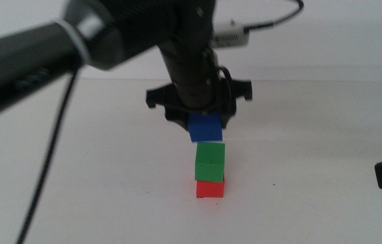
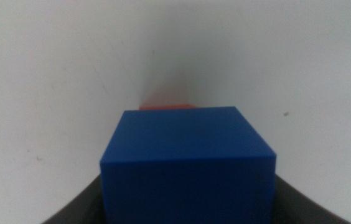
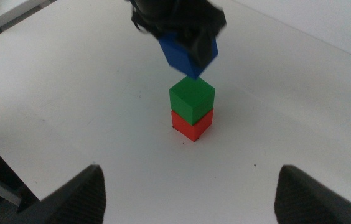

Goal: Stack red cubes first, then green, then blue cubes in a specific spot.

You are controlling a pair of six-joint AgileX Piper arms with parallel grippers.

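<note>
With red cube [image 1: 210,188] and green cube [image 1: 209,161] stacked mid-table, our left gripper [image 1: 203,122] clamps the blue cube [image 1: 205,127] just above; next we lower it squarely, while our right gripper [image 3: 191,186] waits, jaws spread, near the table's right edge.

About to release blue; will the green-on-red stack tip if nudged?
Probably yes. The green cube sits slightly skewed on the red cube, a narrow base. Both look rigid and light, so they'd likely slide easily. The left gripper holds the blue cube just above.
</note>
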